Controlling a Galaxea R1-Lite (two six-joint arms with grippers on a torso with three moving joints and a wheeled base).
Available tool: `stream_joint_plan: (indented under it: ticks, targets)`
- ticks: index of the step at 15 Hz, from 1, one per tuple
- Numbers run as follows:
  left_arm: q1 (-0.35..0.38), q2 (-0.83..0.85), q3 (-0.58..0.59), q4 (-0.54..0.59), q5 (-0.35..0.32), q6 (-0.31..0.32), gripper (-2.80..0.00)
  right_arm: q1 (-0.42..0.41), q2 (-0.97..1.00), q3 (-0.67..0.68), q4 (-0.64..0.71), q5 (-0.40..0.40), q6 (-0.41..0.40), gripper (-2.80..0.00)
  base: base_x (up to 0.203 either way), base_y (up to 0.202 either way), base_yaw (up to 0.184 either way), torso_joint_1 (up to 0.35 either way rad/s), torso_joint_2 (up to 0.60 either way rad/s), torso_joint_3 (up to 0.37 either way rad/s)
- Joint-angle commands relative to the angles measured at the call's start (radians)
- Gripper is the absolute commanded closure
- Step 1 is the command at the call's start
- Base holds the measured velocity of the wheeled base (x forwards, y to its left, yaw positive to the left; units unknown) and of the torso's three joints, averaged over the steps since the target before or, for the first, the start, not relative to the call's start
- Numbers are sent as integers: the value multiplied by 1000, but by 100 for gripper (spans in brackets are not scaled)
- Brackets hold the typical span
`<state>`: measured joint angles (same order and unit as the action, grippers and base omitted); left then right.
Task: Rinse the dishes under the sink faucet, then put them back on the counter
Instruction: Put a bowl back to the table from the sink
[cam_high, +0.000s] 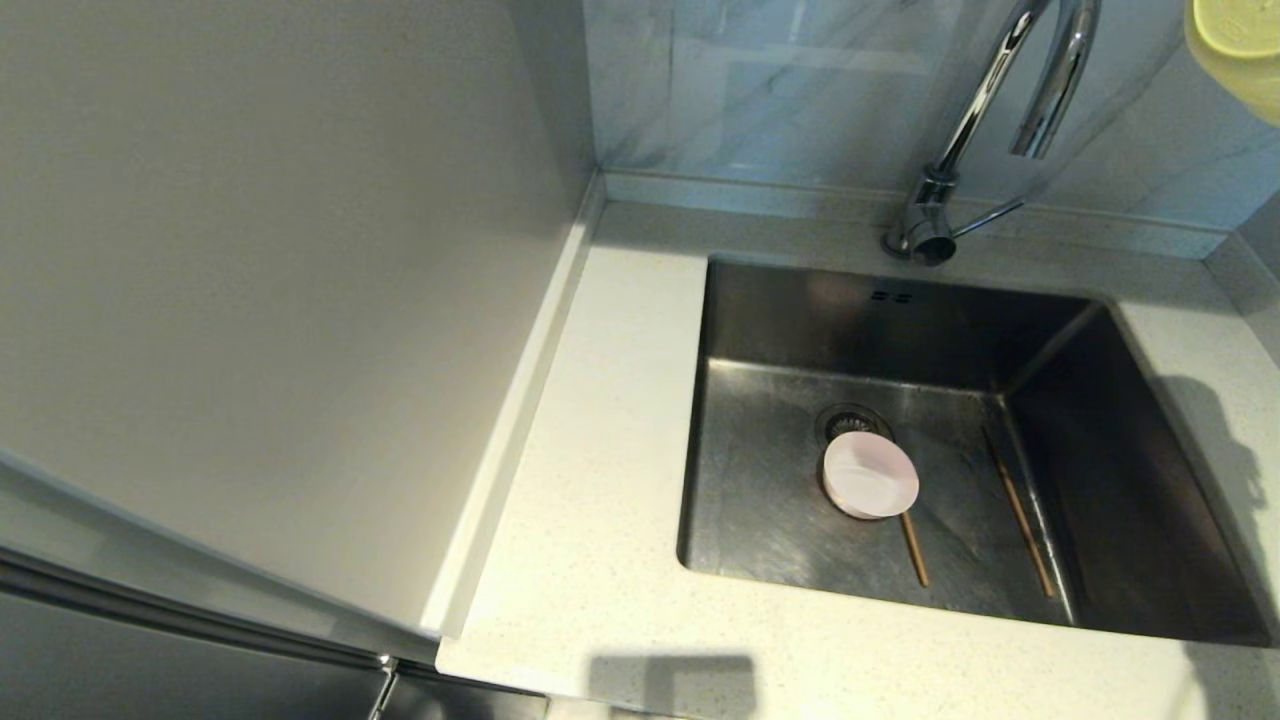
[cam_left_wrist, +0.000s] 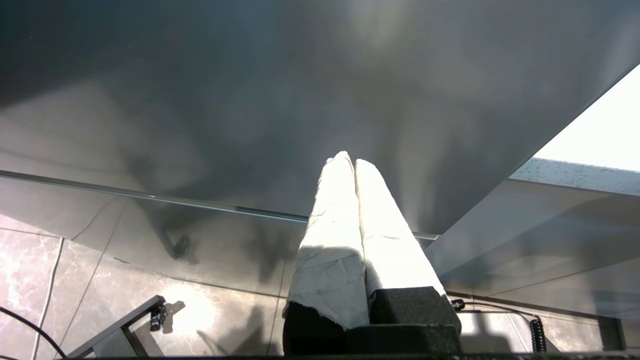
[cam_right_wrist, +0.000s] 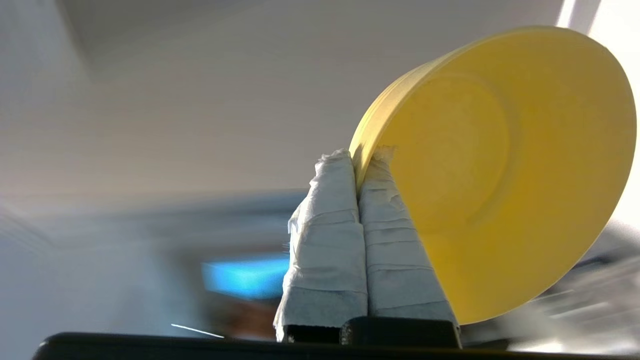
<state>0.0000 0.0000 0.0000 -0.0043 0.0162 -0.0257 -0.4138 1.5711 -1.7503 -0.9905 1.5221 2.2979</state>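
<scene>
Head view: my right gripper (cam_right_wrist: 357, 160) clamps the yellow-green bowl (cam_high: 1235, 45) by its rim at upper right, right of the faucet (cam_high: 1040, 90) spout; left gripper (cam_left_wrist: 354, 162) rests pinched, empty.

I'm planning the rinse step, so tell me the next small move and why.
Probably bring the yellow bowl in under the faucet spout. The right gripper pinches its rim and holds it high, to the right of the spout, tilted, not yet beneath it. No water is running. The pink bowl and chopsticks wait in the sink; the left gripper is parked, shut.
</scene>
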Motion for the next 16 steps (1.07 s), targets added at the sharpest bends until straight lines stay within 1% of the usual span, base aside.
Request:
stream_joint_plan:
  ticks: [1, 2, 3, 4, 5, 6, 8, 9, 10, 11, 13, 14, 15, 16]
  targets:
    - [0, -3, 0, 0, 1, 0, 0, -25, 1, 86, -403, 8, -7, 0, 0, 0, 0, 0, 0, 0]
    - [0, -3, 0, 0, 1, 0, 0, -34, -7, 151, -472, 8, -14, 0, 0, 0, 0, 0, 0, 0]
    - [0, -3, 0, 0, 1, 0, 0, -40, -17, 190, -507, 8, -8, 0, 0, 0, 0, 0, 0, 0]
    - [0, -3, 0, 0, 1, 0, 0, -43, -25, 188, -489, 8, 14, 0, 0, 0, 0, 0, 0, 0]
    - [0, -3, 0, 0, 1, 0, 0, -42, -29, 152, -404, -7, 62, 0, 0, 0, 0, 0, 0, 0]
    - [0, -3, 0, 0, 1, 0, 0, -34, -30, 98, -232, -32, 121, 0, 0, 0, 0, 0, 0, 0]
    - [0, -3, 0, 0, 1, 0, 0, 2, -30, 24, 228, -57, 214, 0, 0, 0, 0, 0, 0, 0]
    - [0, -3, 0, 0, 1, 0, 0, 21, -33, 24, 447, -57, 238, 0, 0, 0, 0, 0, 0, 0]
    - [0, -3, 0, 0, 1, 0, 0, 33, -39, 64, 611, -38, 250, 0, 0, 0, 0, 0, 0, 0]
    - [0, -3, 0, 0, 1, 0, 0, 33, -43, 141, 690, -26, 256, 0, 0, 0, 0, 0, 0, 0]
    - [0, -3, 0, 0, 1, 0, 0, -5, -54, 367, 733, -8, 265, 0, 0, 0, 0, 0, 0, 0]
    - [0, -3, 0, 0, 1, 0, 0, -27, -62, 427, 764, -4, 269, 0, 0, 0, 0, 0, 0, 0]
    - [0, -3, 0, 0, 1, 0, 0, -44, -70, 452, 818, 0, 273, 0, 0, 0, 0, 0, 0, 0]
    - [0, -3, 0, 0, 1, 0, 0, -54, -77, 436, 892, 2, 276, 0, 0, 0, 0, 0, 0, 0]
